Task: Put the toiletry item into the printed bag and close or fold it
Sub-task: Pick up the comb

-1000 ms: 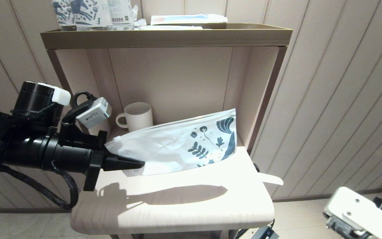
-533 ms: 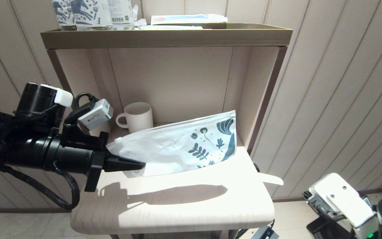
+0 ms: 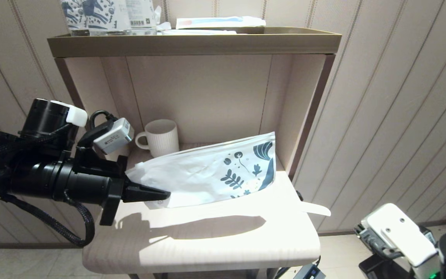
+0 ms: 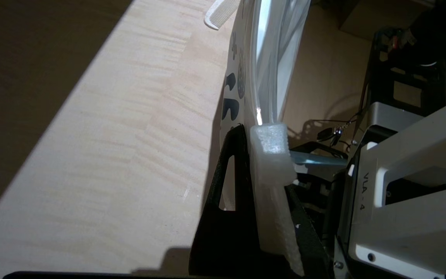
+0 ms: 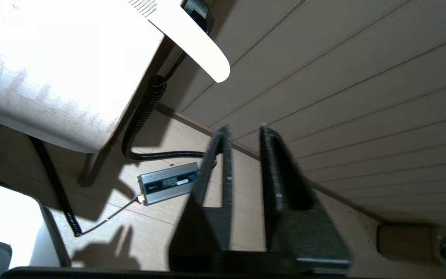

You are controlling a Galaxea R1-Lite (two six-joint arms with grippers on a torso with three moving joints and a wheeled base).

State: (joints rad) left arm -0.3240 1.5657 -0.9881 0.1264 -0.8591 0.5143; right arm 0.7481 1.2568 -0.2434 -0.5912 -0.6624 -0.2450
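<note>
The printed bag [image 3: 207,174], white with dark blue leaves at its far end, hangs on edge just above the pale table [image 3: 207,240]. My left gripper [image 3: 165,192] is shut on the bag's plain near corner; in the left wrist view the bag [image 4: 261,58] runs away from the pinching jaws of the left gripper [image 4: 252,130]. The toiletry item [image 3: 316,208], a slim cream-white comb, lies at the table's right edge with its rounded end sticking out over it. My right gripper [image 5: 244,130] is low at the right, beside the table, open and empty, below the toiletry item [image 5: 192,35].
A ribbed white mug [image 3: 160,135] stands at the back left of the alcove. The upper shelf [image 3: 192,42] carries horse-printed packs [image 3: 91,13] and a flat white-and-blue packet [image 3: 219,22]. On the floor lie a grey power adapter [image 5: 168,183] and a black cable [image 5: 145,112].
My right arm has moved a little at the lower right and its jaws have parted. The left gripper, still holding the bag, has shifted slightly.
</note>
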